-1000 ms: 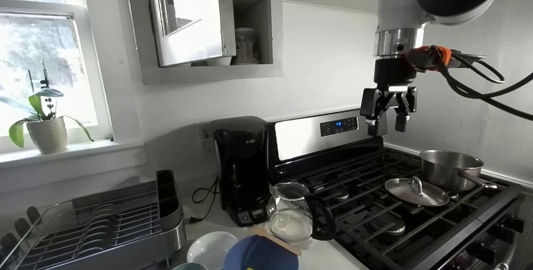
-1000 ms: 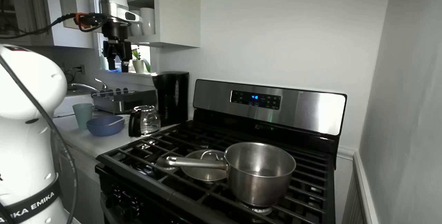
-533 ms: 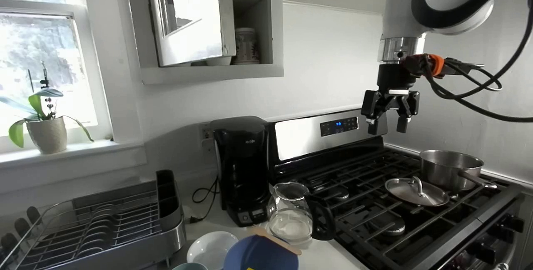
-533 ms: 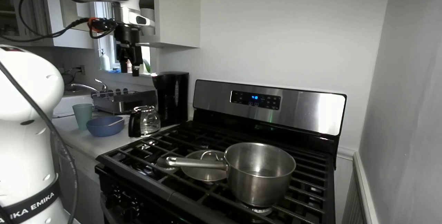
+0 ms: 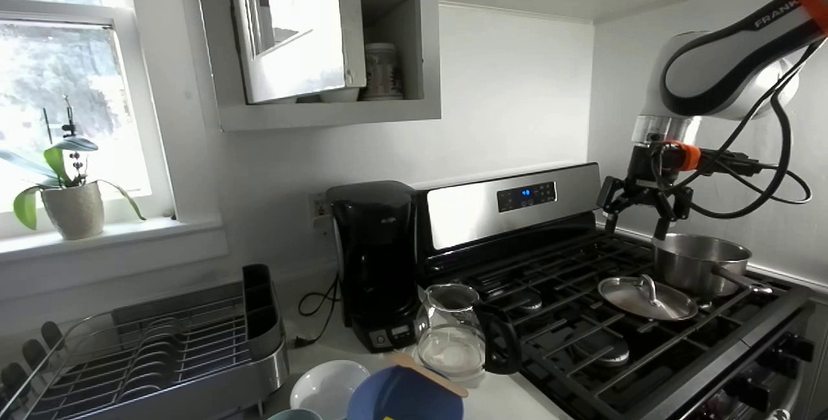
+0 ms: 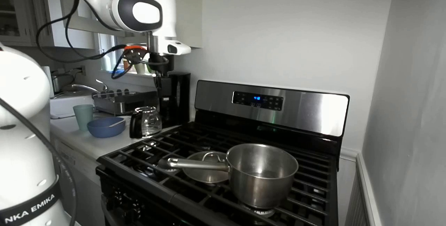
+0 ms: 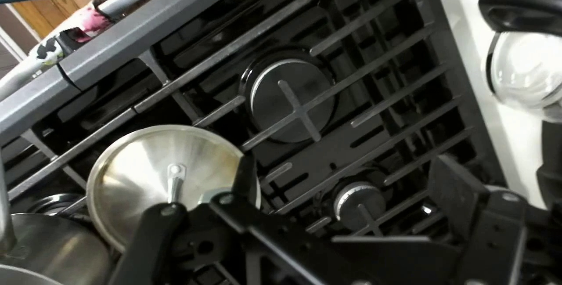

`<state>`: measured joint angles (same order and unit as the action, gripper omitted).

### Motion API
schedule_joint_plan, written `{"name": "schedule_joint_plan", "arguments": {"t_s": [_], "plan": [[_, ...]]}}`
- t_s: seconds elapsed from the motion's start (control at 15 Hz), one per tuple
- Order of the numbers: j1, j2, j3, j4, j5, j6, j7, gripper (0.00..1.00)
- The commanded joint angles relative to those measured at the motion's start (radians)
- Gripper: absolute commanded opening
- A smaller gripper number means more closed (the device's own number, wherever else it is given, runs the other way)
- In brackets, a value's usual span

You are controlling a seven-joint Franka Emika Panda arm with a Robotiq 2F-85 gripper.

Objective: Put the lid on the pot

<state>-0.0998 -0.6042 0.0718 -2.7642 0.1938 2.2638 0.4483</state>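
One pot [image 6: 261, 189], one lid [image 7: 131, 162] and one gripper [image 5: 636, 226] are in view. The lid lies handle up on the stove [image 6: 216, 100], just beside the pot; whether the two touch I cannot tell. The gripper hangs over the stove, higher than the pot, its fingers spread wide with only air between them. Across the stove from the pot, the counter [image 5: 511, 400] bears two bowls, a white bowl [image 5: 323, 387] and a blue bowl [image 6: 104, 130], plus one jar [image 5: 451, 336], one coffee maker [image 5: 375, 222], one cup [image 6: 83, 116] and one dish rack [image 5: 162, 394].

The pot is open at the top, its shiny inside showing in an exterior view. The blue bowl, well away from the pot, has a wooden utensil [image 5: 430, 375] at its rim. Higher than the pot, a cupboard [image 5: 330, 116] with its door [image 5: 297, 38] ajar holds one canister [image 5: 383, 70]. A planter [image 5: 74, 211], farthest from the pot, holds one leafy plant [image 5: 57, 164].

Black grates [image 7: 351, 78] run under the pot and lid. Behind the pot, the stove carries a blue-lit display [image 6: 257, 98]. In the wrist view two round burners [image 7: 272, 100] show clearly, farther from the pot than the lid. White walls [image 5: 511, 83] rise round the pot, and daylight fills the window [image 5: 39, 83] beyond the counter.
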Motion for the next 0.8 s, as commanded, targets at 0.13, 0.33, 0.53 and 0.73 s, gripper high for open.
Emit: {"name": "schedule_joint_plan", "arguments": {"t_s": [0.13,0.33,0.53,0.73], "plan": [[-0.126,0.122,-0.044,-0.004,-0.037,0.239,0.02,1.0],[-0.178,0.199,-0.043,-0.004,-0.081,0.342,0.034,1.0],[-0.211,0.271,-0.049,-0.004,-0.122,0.41,0.04,1.0],[-0.176,0.326,-0.091,-0.004,-0.087,0.447,-0.019,1.0]]}}
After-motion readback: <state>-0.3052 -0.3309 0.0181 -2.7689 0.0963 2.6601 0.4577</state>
